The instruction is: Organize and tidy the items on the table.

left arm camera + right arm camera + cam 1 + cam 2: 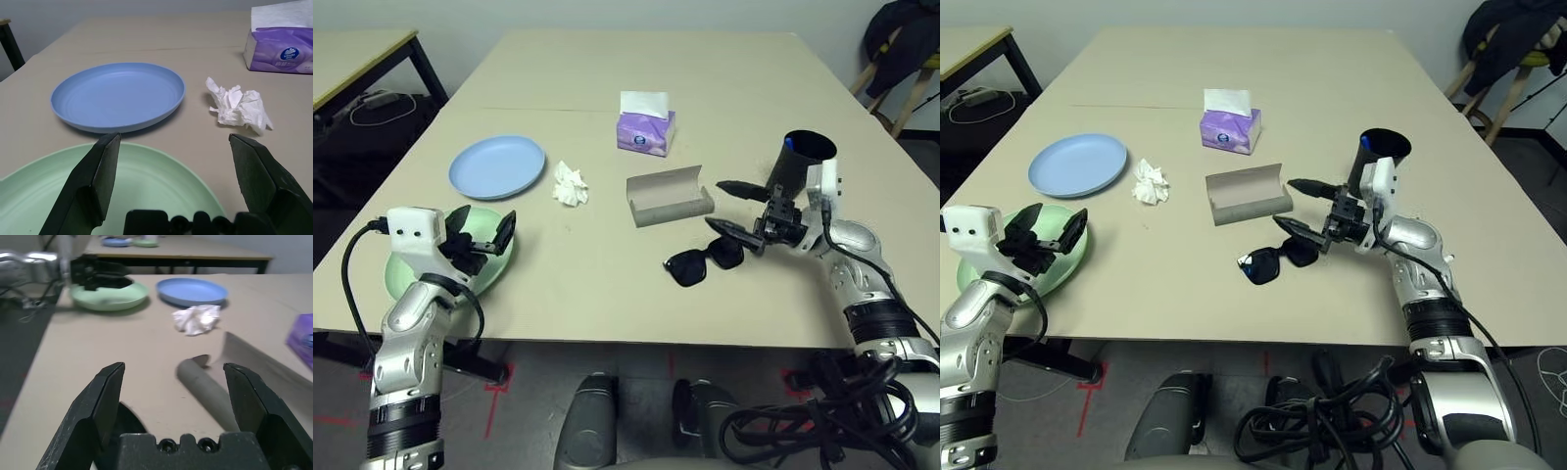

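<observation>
Now, head view: right gripper point(736, 207) spread wide, empty, fingers level above the sunglasses point(703, 258) — light, stiff, scratch-prone; best taken at the bridge.
Case point(670, 196): open, rigid, just behind the glasses; grip its long wall.
Left wrist view: left gripper point(178, 181) agape, holding nothing, over the green plate point(142, 186); blue plate point(117, 95) beyond — slick, pinch a rim.
Tissue point(238, 105): soft, weightless.
Head view: cup point(799, 162) probably holds the pen — barely visible.
Count: two plates; one each of sunglasses, case, tissue, cup, tissue box point(645, 132).
</observation>
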